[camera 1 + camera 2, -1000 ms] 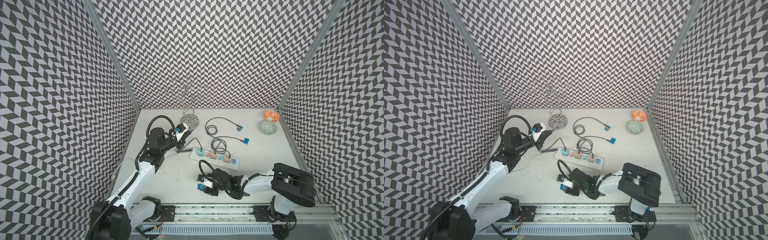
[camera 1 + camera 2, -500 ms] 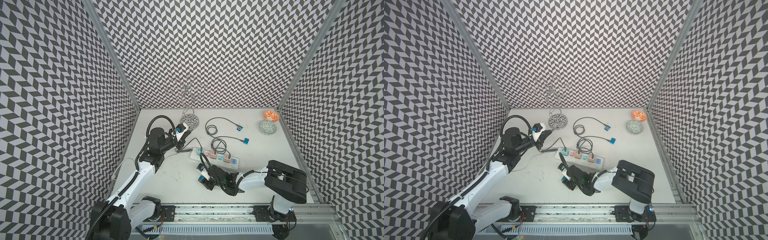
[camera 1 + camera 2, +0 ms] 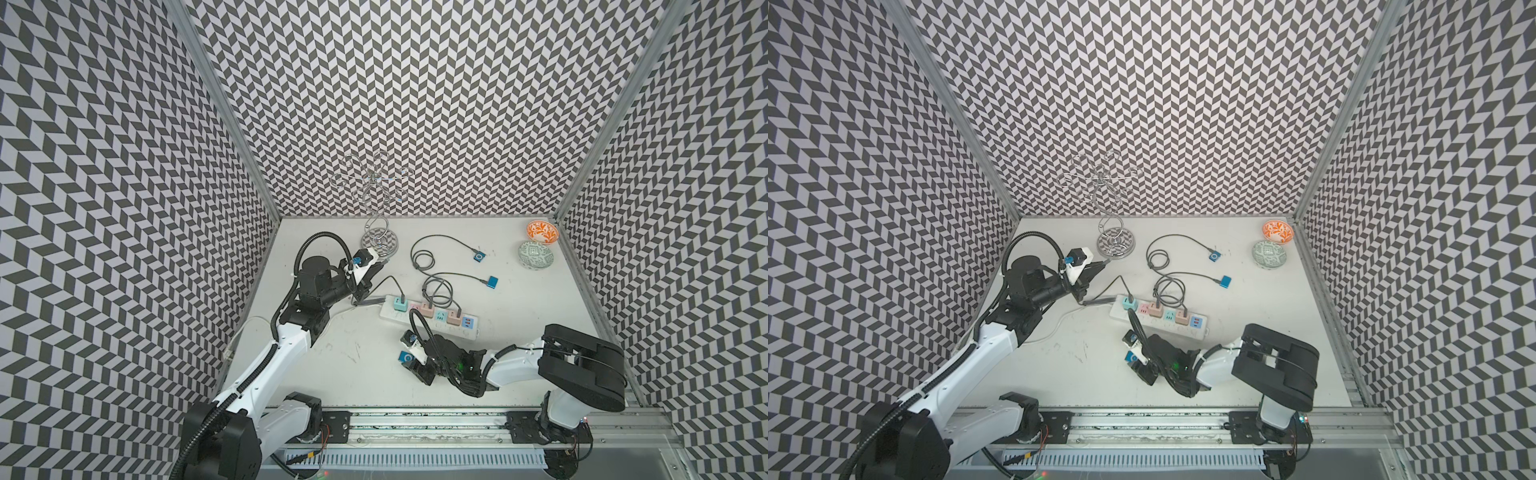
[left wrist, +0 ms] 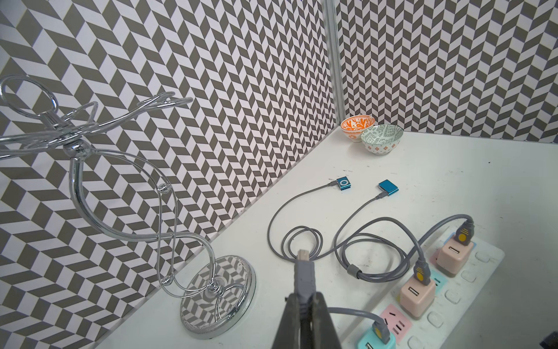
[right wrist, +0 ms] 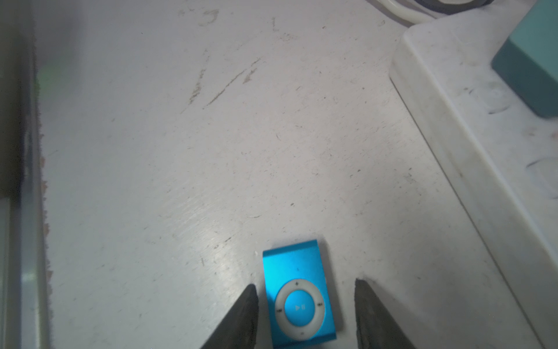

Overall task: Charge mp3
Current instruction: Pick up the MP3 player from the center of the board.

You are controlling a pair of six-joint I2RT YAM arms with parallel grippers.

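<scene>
**Two pincers staged for one mp3 hook-up**

Found mp3 [image 5: 299, 302] lying face up on desk [image 5: 181, 151], near power strip [image 5: 453, 136]. Saw right pincer [image 5: 305, 282] straddling it with jaws apart and no grip made; judged a pick-up pending. Saw left pincer [image 4: 305, 299] clamped together on grey cable plug [image 4: 304, 272], tip protruding, presumably for the port. Noted two other players [image 3: 479, 257] [image 3: 493, 281] already cabled, wire stand [image 3: 379, 241], two bowls [image 3: 542, 231]. Judged strip and cable loops [image 3: 434, 286] the nearest obstructions.

3 chevron-patterned walls [image 3: 415, 104], aluminium corner posts [image 3: 222, 108], scuffed white tabletop [image 3: 357, 374], even light.
</scene>
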